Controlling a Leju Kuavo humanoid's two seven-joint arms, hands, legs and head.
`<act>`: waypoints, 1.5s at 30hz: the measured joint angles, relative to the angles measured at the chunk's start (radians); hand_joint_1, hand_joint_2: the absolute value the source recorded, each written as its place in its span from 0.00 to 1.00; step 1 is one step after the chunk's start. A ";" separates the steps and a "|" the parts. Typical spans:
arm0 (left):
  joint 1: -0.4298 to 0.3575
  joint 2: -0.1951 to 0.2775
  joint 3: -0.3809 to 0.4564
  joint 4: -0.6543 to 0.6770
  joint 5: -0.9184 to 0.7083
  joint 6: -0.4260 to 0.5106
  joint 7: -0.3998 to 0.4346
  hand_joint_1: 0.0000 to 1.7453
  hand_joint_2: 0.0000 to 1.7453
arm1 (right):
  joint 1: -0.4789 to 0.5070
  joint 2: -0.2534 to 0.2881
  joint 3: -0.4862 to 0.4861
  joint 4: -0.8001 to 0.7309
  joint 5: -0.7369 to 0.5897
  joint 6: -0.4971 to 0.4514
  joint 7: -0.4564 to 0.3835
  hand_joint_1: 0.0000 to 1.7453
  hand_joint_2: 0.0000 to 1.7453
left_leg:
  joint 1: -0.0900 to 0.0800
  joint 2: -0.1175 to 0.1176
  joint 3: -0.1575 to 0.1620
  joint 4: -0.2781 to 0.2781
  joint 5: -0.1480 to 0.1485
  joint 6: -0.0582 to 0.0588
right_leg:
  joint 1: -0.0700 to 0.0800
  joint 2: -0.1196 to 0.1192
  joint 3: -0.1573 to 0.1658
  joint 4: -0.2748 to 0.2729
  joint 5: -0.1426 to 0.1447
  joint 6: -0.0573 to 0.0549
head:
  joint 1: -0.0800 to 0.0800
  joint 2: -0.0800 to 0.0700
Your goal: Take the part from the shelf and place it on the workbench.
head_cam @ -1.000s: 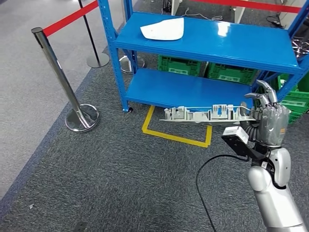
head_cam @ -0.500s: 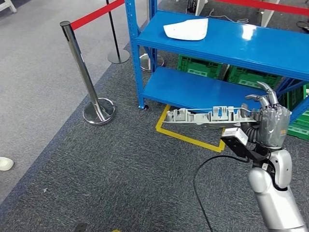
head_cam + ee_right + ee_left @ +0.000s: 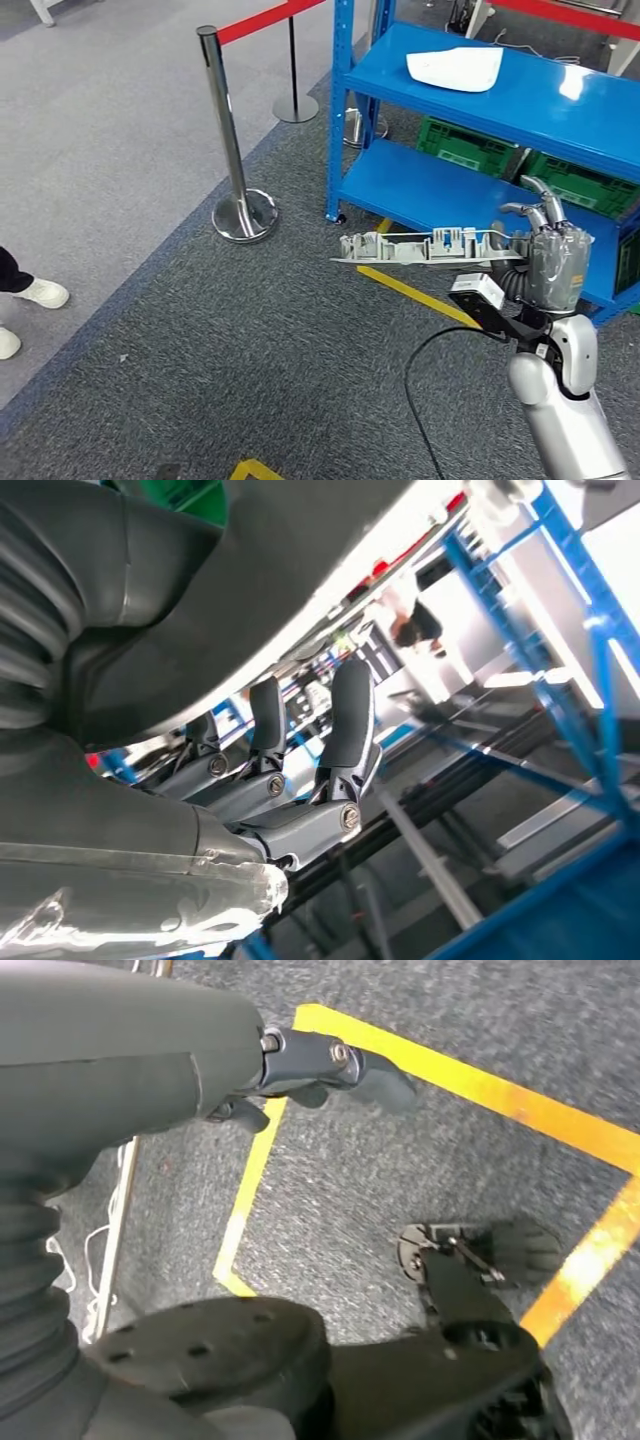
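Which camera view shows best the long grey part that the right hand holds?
The head view: the whole grey part shows, level, gripped at one end by the right hand. The right wrist view shows just its pale underside; the left wrist view looks at floor.

Right robot hand (image 3: 555,262) grips long grey part (image 3: 423,247) level, before blue shelf (image 3: 483,190).

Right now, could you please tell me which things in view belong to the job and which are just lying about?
Belonging to the job:
- long grey ribbed plastic part, held level above the carpet
- right hand, gripping one end of the part
- blue metal shelf

Just lying about:
- white curved panel on the shelf's upper level
- chrome stanchion post with red belt
- green plastic crates
- yellow floor tape
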 joint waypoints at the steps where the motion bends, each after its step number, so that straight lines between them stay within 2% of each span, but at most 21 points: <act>1: 0.003 0.000 0.000 0.000 0.000 0.000 0.001 0.00 1.00 | 0.005 0.002 0.002 -0.002 0.003 0.000 0.000 1.00 1.00 | 0.000 -0.011 0.000 -0.001 0.001 0.007 | -0.003 0.007 -0.002 0.008 -0.009 0.005 | 0.001 0.000; 4: 0.005 0.001 0.000 0.000 0.000 -0.001 0.002 0.00 1.00 | 0.018 0.003 0.007 -0.004 0.009 0.000 -0.001 1.00 1.00 | 0.000 -0.041 0.002 -0.004 0.005 0.023 | -0.004 0.080 -0.064 0.144 -0.084 0.007 | 0.012 0.000; 6: 0.004 0.000 0.000 0.000 -0.001 -0.001 0.003 0.00 1.00 | 0.025 0.004 0.012 -0.004 0.013 0.001 0.000 1.00 1.00 | -0.004 -0.064 0.002 -0.003 0.006 0.029 | 0.000 0.102 -0.129 0.268 -0.126 0.002 | 0.016 0.000; 7: 0.004 0.000 0.000 0.000 -0.001 -0.001 0.003 0.00 1.00 | 0.027 0.005 0.014 -0.003 0.015 0.001 0.001 1.00 1.00 | -0.006 -0.077 0.002 -0.003 0.006 0.030 | 0.001 0.104 -0.145 0.290 -0.123 -0.001 | 0.017 0.000; 8: 0.004 0.000 0.000 0.000 -0.001 -0.001 0.003 0.00 1.00 | 0.028 0.006 0.016 -0.002 0.016 0.001 0.001 1.00 1.00 | -0.008 -0.090 0.002 -0.002 0.007 0.031 | 0.002 0.106 -0.142 0.275 -0.103 -0.004 | 0.017 0.000; 11: 0.004 0.000 0.000 0.000 0.000 -0.002 0.003 0.00 1.00 | 0.021 0.009 0.026 -0.001 0.017 0.002 0.001 1.00 1.00 | -0.010 -0.127 0.000 0.003 0.008 0.027 | -0.002 0.147 -0.055 0.087 -0.012 -0.011 | 0.016 0.000; 13: 0.003 0.001 0.000 0.000 0.002 -0.003 0.003 0.00 1.00 | 0.010 0.014 0.035 0.002 0.017 0.003 0.002 1.00 1.00 | -0.009 -0.146 -0.008 0.005 0.012 0.017 | -0.004 0.171 -0.023 0.021 0.003 -0.012 | 0.016 0.000; 15: 0.005 0.002 0.001 0.000 0.005 -0.004 0.005 0.00 1.00 | -0.003 0.023 0.048 0.007 0.018 0.005 0.002 1.00 1.00 | -0.005 -0.161 -0.015 0.002 0.019 0.005 | -0.002 0.158 -0.021 0.016 0.007 -0.018 | 0.016 0.000; 18: 0.005 0.005 0.001 0.000 0.006 -0.004 0.010 0.00 1.00 | -0.027 0.041 0.075 0.019 0.020 0.014 0.001 1.00 1.00 | -0.007 -0.103 -0.043 0.054 -0.019 -0.013 | -0.003 0.128 -0.018 0.005 0.016 -0.035 | 0.008 0.000; 20: 0.001 0.005 0.001 0.000 0.007 -0.004 0.012 0.00 1.00 | -0.036 0.051 0.091 0.028 0.023 0.018 0.002 1.00 1.00 | -0.004 -0.062 -0.100 0.171 -0.080 -0.023 | -0.002 0.102 -0.018 0.002 0.017 -0.040 | 0.004 0.000; 22: -0.002 0.007 0.001 0.000 0.009 -0.003 0.015 0.00 1.00 | -0.042 0.062 0.108 0.042 0.027 0.019 0.002 1.00 1.00 | 0.001 -0.054 -0.142 0.259 -0.107 -0.031 | -0.001 0.074 -0.019 0.002 0.016 -0.040 | 0.003 0.000; 24: -0.003 0.009 0.001 0.000 0.007 -0.002 0.017 0.00 1.00 | -0.048 0.074 0.127 0.057 0.029 0.019 0.002 1.00 1.00 | 0.007 -0.047 -0.118 0.221 -0.070 -0.036 | -0.002 0.049 -0.019 0.003 0.016 -0.039 | 0.004 0.000; 26: -0.003 0.011 0.001 0.000 0.004 -0.001 0.019 0.00 1.00 | -0.057 0.085 0.142 0.067 0.029 0.019 0.002 1.00 1.00 | 0.008 -0.004 -0.048 0.097 -0.017 -0.039 | 0.002 0.028 -0.018 0.005 0.012 -0.031 | 0.002 0.000; 29: -0.006 0.011 0.000 0.000 0.003 -0.001 0.020 0.00 1.00 | -0.069 0.091 0.153 0.079 0.030 0.019 0.002 1.00 1.00 | 0.001 0.030 -0.005 0.006 0.001 -0.018 | 0.011 -0.002 -0.017 0.007 0.009 -0.015 | 0.003 0.000; 31: -0.003 0.014 0.000 0.000 0.003 0.000 0.020 0.00 1.00 | -0.075 0.095 0.158 0.087 0.030 0.019 0.003 1.00 1.00 | 0.001 0.005 -0.008 0.004 0.004 0.000 | 0.008 -0.012 -0.012 0.008 0.004 -0.004 | 0.006 0.000; 32: -0.001 0.017 0.000 0.000 0.003 0.001 0.020 0.00 1.00 | -0.077 0.097 0.161 0.089 0.030 0.019 0.003 1.00 1.00 | 0.002 -0.006 -0.007 0.003 0.005 0.007 | 0.005 0.006 -0.016 0.021 -0.007 0.001 | 0.007 0.000; 35: -0.003 0.022 0.000 0.000 0.002 0.002 0.018 0.00 1.00 | -0.083 0.103 0.172 0.097 0.030 0.019 0.006 1.00 1.00 | 0.005 -0.040 -0.005 0.001 0.007 0.022 | 0.001 0.088 -0.088 0.177 -0.087 0.005 | 0.014 0.000; 37: -0.005 0.023 0.000 0.000 0.001 0.002 0.015 0.00 1.00 | -0.085 0.109 0.181 0.106 0.033 0.020 0.011 1.00 1.00 | 0.003 -0.066 -0.005 0.001 0.008 0.026 | 0.002 0.103 -0.144 0.283 -0.119 0.001 | 0.016 0.000; 38: -0.005 0.024 0.000 0.000 0.001 0.001 0.014 0.00 1.00 | -0.086 0.113 0.185 0.110 0.034 0.020 0.013 1.00 1.00 | 0.002 -0.080 -0.005 0.002 0.008 0.026 | 0.003 0.105 -0.151 0.290 -0.110 -0.001 | 0.016 0.000; 42: -0.004 0.030 0.000 0.000 0.002 -0.005 0.013 0.00 1.00 | -0.102 0.126 0.202 0.125 0.039 0.019 0.017 1.00 1.00 | 0.002 -0.134 -0.008 0.006 0.011 0.017 | -0.003 0.156 -0.048 0.064 0.002 -0.010 | 0.016 0.000; 45: -0.002 0.033 0.000 0.000 0.003 -0.007 0.013 0.00 1.00 | -0.110 0.137 0.208 0.133 0.040 0.019 0.018 1.00 1.00 | 0.007 -0.162 -0.018 0.004 0.020 -0.001 | -0.001 0.164 -0.024 0.016 0.007 -0.017 | 0.015 0.000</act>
